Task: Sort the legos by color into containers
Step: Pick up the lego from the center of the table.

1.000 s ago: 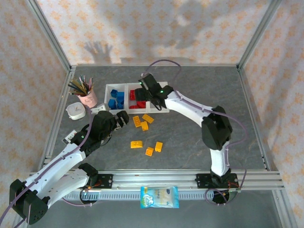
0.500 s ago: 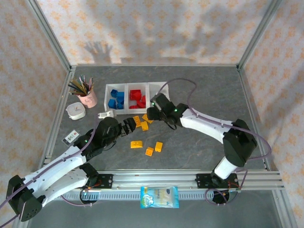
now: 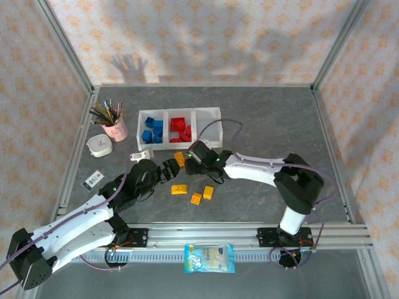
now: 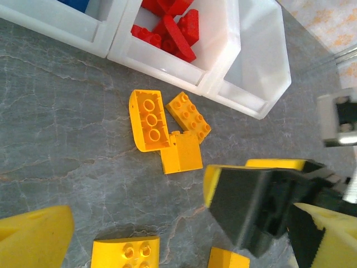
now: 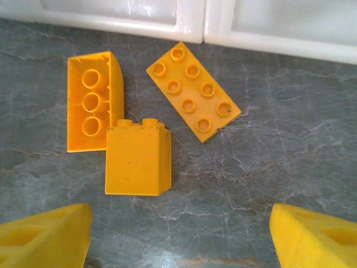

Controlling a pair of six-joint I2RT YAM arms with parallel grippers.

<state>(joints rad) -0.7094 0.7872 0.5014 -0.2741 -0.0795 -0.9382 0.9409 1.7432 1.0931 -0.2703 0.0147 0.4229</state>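
Right gripper (image 5: 179,234), spread wide, hovers above three yellow-orange studded plastic bricks (image 5: 138,161) beside translucent white bins (image 5: 189,17); next: descend, pinch one.

**Plastic on mock stone**

The yellow bricks (image 5: 136,162) are hard moulded plastic, smooth with a soft sheen. The containers (image 4: 262,84) are translucent white plastic, glossy at the rims. The worktop (image 5: 279,162) looks like matt grey stone, veined in white. The right gripper (image 5: 178,245) has fingers (image 5: 315,234) of matt yellow plastic. The rail (image 3: 206,235) along the worktop's near edge is ribbed bare metal.
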